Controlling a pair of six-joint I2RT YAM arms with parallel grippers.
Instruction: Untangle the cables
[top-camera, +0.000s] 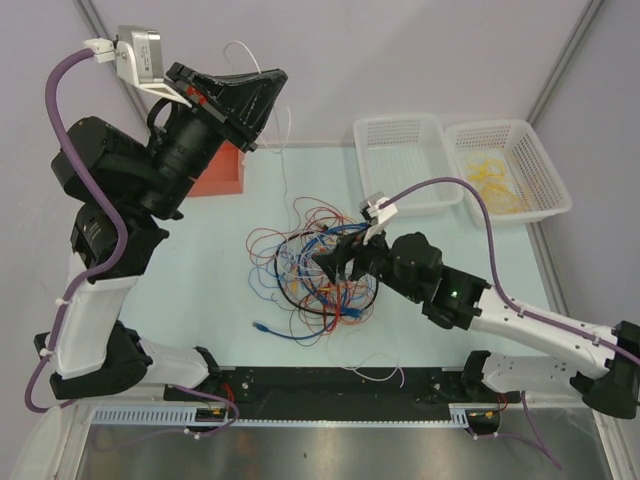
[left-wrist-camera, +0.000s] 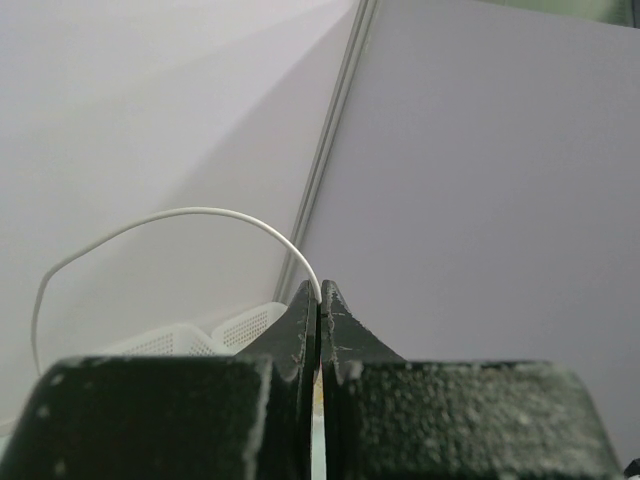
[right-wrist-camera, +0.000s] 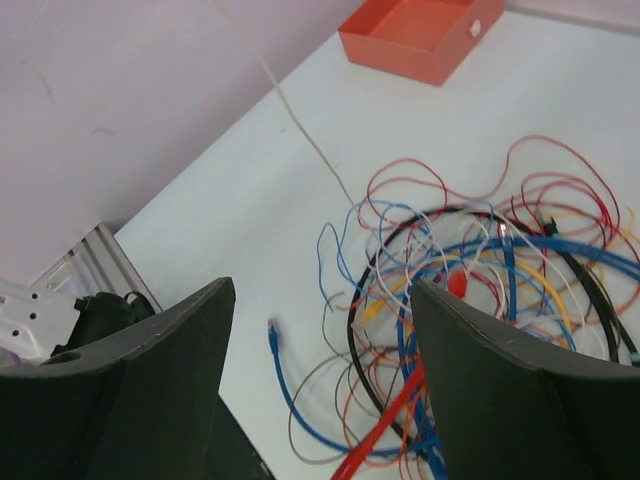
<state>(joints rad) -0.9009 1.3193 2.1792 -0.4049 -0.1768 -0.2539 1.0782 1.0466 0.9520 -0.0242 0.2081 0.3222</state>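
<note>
Up and left of the tangle of cables (top-camera: 290, 250), the left gripper (left-wrist-camera: 320, 300) is raised off the table, its jaws clenched on a white cable (top-camera: 284, 160) that runs down past the orange tray (top-camera: 220, 175) into the tangle. The right gripper (right-wrist-camera: 320, 290) hangs well above the tangle with its jaws spread and red, blue and black loops beneath, none pinched. Two white baskets (top-camera: 405, 160) stand beyond the tangle on the right.

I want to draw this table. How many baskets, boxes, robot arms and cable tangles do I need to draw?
Baskets: 2
Orange box: 1
Arms: 2
Cable tangle: 1
Total: 6
</note>
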